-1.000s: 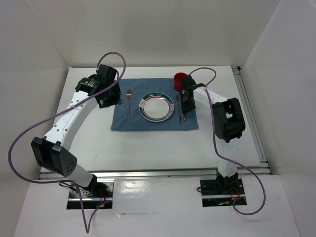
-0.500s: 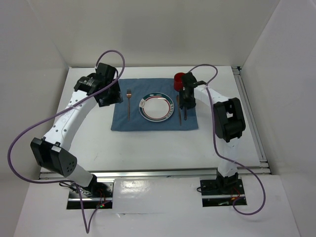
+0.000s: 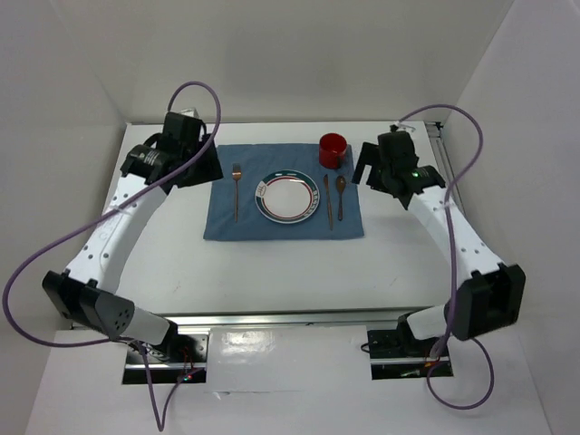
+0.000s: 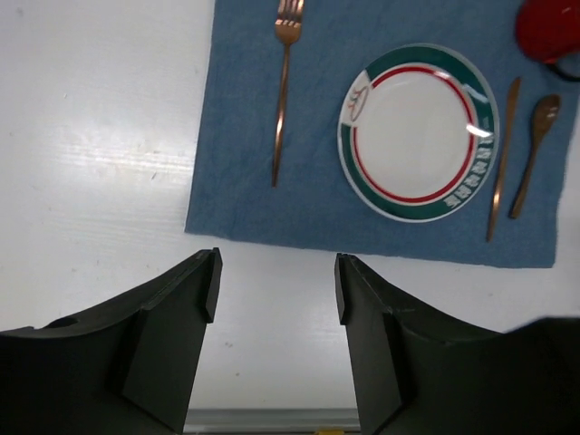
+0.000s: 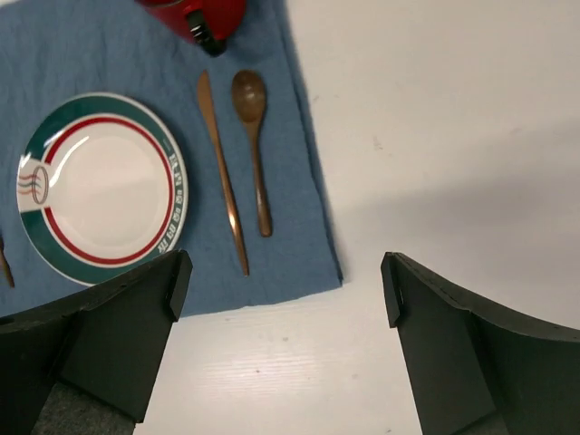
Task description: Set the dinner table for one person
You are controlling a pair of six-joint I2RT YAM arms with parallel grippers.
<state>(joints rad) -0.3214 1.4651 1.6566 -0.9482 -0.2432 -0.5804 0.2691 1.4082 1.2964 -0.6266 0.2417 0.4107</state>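
Observation:
The white dinner table (image 3: 272, 263) carries a blue placemat (image 3: 227, 222). On the mat lie a green-rimmed plate (image 3: 287, 197), a copper fork (image 3: 236, 190) to its left, and a knife (image 3: 328, 199) and spoon (image 3: 341, 195) to its right. A red cup (image 3: 333, 149) stands at the mat's far right corner. My left gripper (image 4: 276, 281) is open and empty, off the mat's left side. Over bare table past the mat's right edge, my right gripper (image 5: 285, 281) stands wide open, holding nothing. The spoon (image 5: 254, 145) lies free beside the knife (image 5: 222, 181).
White enclosure walls close in the back and both sides. A metal rail (image 3: 458, 208) runs along the table's right edge and another along the near edge (image 3: 290, 315). Purple cables loop above both arms.
My right gripper opened, left the spoon on the mat right of the knife, and swung out to the right. The left arm drew back a little toward the far left.

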